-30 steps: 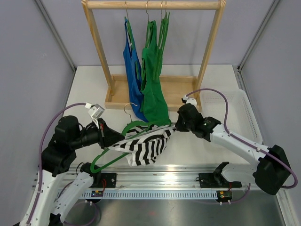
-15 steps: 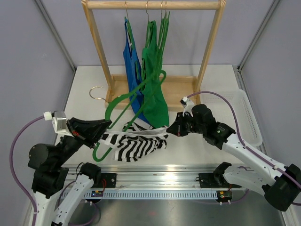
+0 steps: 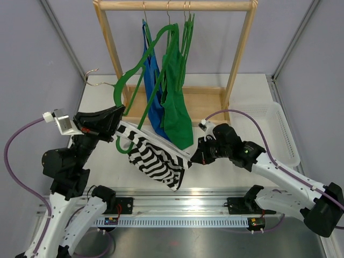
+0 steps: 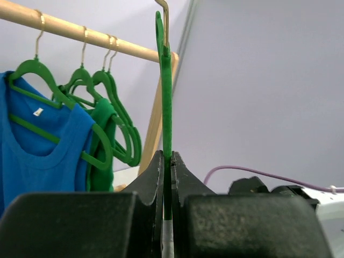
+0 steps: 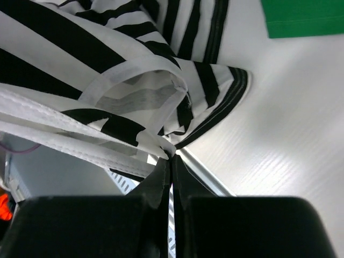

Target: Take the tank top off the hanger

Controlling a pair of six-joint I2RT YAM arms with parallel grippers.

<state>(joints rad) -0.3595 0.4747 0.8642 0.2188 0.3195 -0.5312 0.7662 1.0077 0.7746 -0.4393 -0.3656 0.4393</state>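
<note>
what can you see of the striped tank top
Black-and-white striped tank top, soft thin fabric with white-bound edges. It is pulled out in a slanting, sagging span: one end drapes at the green hanger held by the left end effector, and the other edge is pinched in the shut right end effector.

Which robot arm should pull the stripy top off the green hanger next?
Probably right. The right gripper is shut on the stripy top, ready to tug. The left gripper is busy clamping the green hanger up high.

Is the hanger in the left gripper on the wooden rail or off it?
Off: the left gripper holds the hanger tilted, its hook clear of the rail.
</note>
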